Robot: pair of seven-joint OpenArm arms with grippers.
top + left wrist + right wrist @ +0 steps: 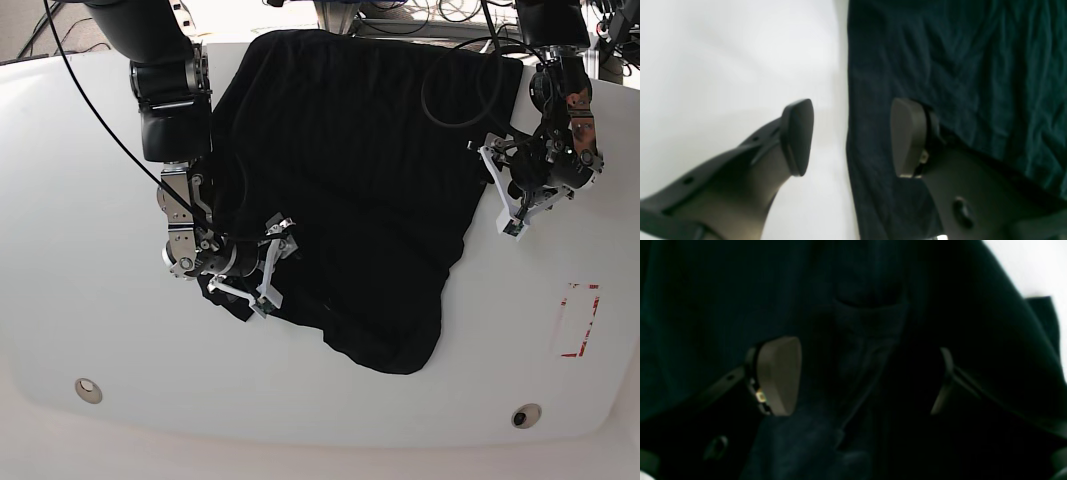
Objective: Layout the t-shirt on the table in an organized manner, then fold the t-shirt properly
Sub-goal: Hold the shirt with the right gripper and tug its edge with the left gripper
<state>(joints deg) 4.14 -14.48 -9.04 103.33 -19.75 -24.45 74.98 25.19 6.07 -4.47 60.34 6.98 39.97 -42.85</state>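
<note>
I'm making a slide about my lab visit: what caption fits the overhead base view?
Two robot arms work a crumpled black t-shirt on a white table, open grippers at its edges.

Beyond the far edge of the white desk [330, 420], a strip of grey floor [25, 30] shows at the top left. Tangled black cables [420, 12] and dark equipment crowd the top edge. Bright, even light falls overall.

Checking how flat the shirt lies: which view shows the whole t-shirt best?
The base view: the whole t-shirt shows, spread and rumpled. The left wrist view shows one edge; the right wrist view, mostly dark folds.
</note>
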